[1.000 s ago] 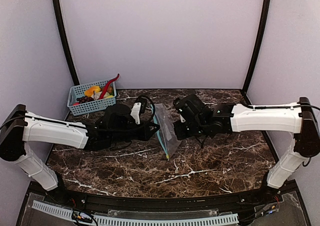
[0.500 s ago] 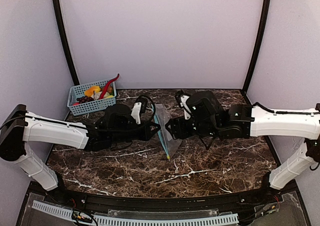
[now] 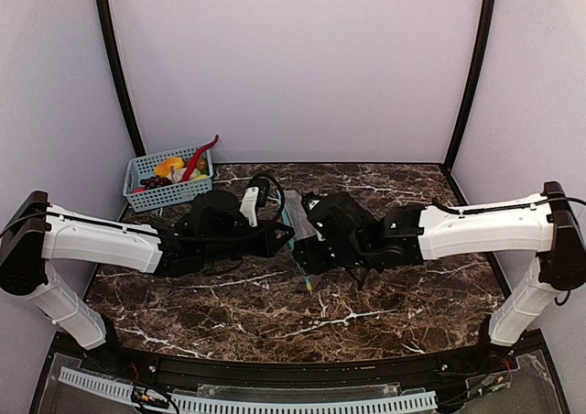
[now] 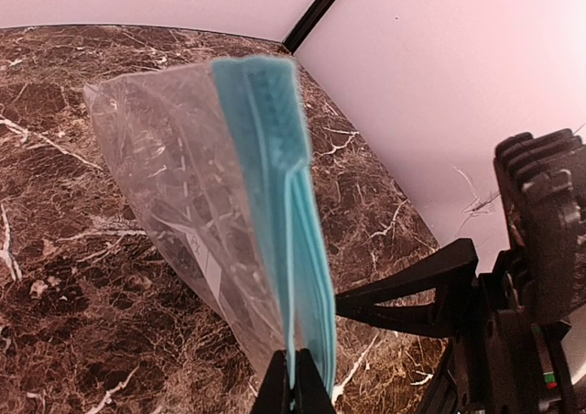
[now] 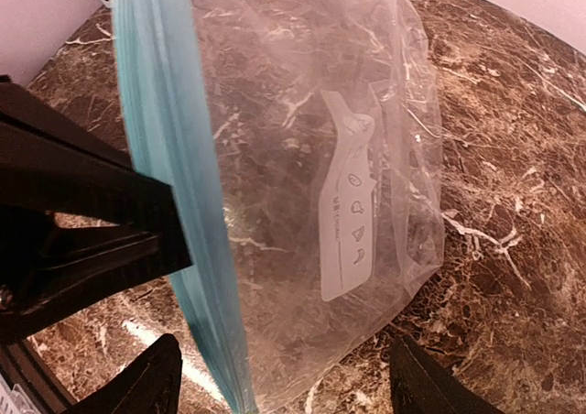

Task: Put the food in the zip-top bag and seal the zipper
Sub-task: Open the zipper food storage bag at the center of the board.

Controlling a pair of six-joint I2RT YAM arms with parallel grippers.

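Blue mesh basket (image 3: pixel 174 195) in far-left corner of dark marble table (image 3: pixel 385 313), pale lilac walls (image 3: pixel 293 66)

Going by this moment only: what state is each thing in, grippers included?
left gripper: shut on the zipper
right gripper: open, facing the bag
bag: empty, held on edge
zipper: sealed or not, cannot tell
food: in the basket, none bagged

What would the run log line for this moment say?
left gripper: shut on zipper | right gripper: open, facing zip-top bag | zip-top bag: empty | food: in blue basket
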